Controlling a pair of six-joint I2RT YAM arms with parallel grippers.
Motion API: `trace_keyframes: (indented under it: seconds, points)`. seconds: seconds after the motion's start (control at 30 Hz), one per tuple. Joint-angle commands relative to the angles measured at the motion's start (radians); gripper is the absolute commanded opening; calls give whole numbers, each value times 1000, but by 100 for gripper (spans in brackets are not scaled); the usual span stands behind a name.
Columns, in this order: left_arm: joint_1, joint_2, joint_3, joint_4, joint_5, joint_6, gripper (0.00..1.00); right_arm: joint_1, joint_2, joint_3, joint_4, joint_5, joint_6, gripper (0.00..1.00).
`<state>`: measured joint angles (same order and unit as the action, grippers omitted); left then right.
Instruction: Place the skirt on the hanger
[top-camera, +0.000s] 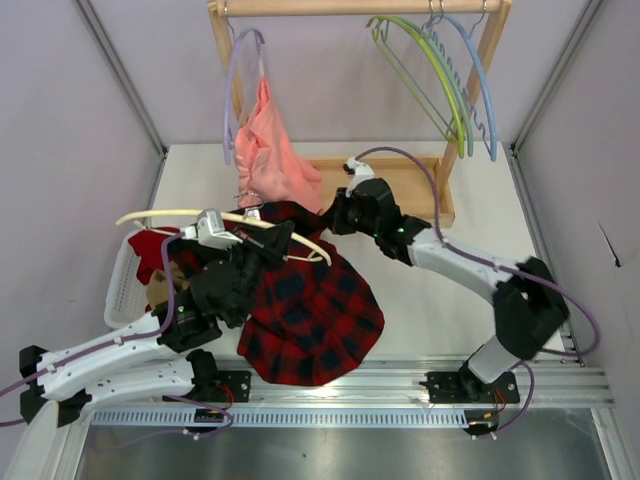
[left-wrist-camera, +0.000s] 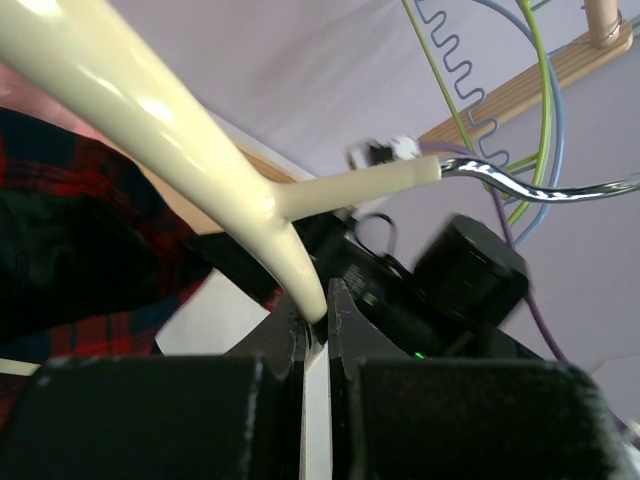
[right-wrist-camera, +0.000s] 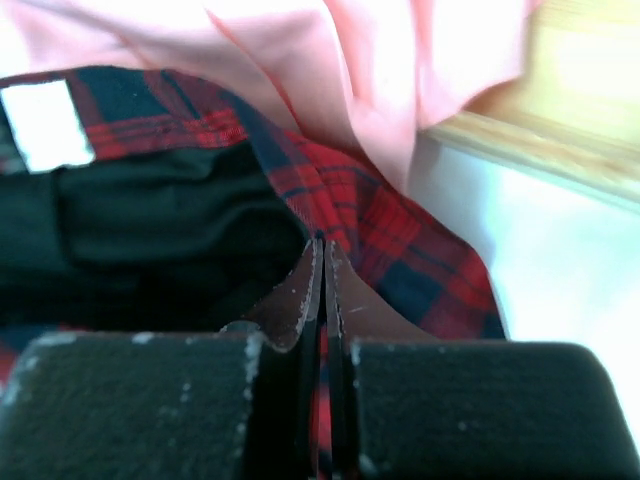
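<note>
Left gripper (left-wrist-camera: 315, 322): clamped on hanger (left-wrist-camera: 190, 150), lower centre of frame.
Right gripper (right-wrist-camera: 322, 262): pinched shut on skirt (right-wrist-camera: 375, 215) edge.

At 6 o'clock the left gripper (left-wrist-camera: 316, 335) has its jaws pinched on the thin cream curved hanger (left-wrist-camera: 170, 140), whose metal hook (left-wrist-camera: 540, 192) points toward 3 o'clock. The red and black plaid fabric skirt (left-wrist-camera: 70, 220) bunches at 9 o'clock.
</note>
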<state>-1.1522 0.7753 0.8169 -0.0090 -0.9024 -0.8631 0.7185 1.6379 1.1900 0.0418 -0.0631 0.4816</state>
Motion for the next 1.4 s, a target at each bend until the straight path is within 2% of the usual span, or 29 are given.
trace_keyframes:
  seconds: [0.0, 0.3, 0.43, 0.53, 0.63, 0.7, 0.87, 0.97, 1.0, 1.07, 1.1, 1.2, 1.37]
  points:
    - [23, -8, 16, 64, -1, 87, 0, 4, -212, -84, -6, 104, -21, 0]
    - [26, 102, 85, 200, 198, 147, 0, 1, -625, -478, -253, 323, 136, 0]
    - [28, 180, 126, 221, 295, 122, 0, -1, -876, -578, -425, 417, 232, 0]
    - [40, 228, 123, 283, 361, 87, 0, 1, -1002, -642, -523, 450, 275, 0]
    - [43, 286, 111, 339, 388, 49, 0, 2, -1043, -711, -533, 436, 293, 0]
    - [43, 323, 85, 391, 401, 16, 0, 2, -1047, -750, -463, 407, 281, 0]
    - [43, 360, 19, 483, 407, -4, 0, 2, -952, -765, -361, 375, 250, 0]
    - [43, 357, -16, 504, 398, 16, 0, 4, -900, -722, -350, 332, 200, 16]
    - [43, 351, -24, 524, 405, 24, 0, 2, -895, -713, -349, 321, 186, 30]
    - [43, 344, -47, 534, 408, 35, 0, 2, -905, -690, -338, 303, 163, 42]
    - [43, 340, -53, 543, 411, 35, 0, 2, -915, -684, -330, 275, 154, 56]
    - [43, 332, -90, 555, 405, 32, 0, 1, -931, -676, -297, 206, 126, 73]
    - [43, 308, -125, 577, 361, 42, 0, 2, -914, -713, -231, 146, 138, 76]
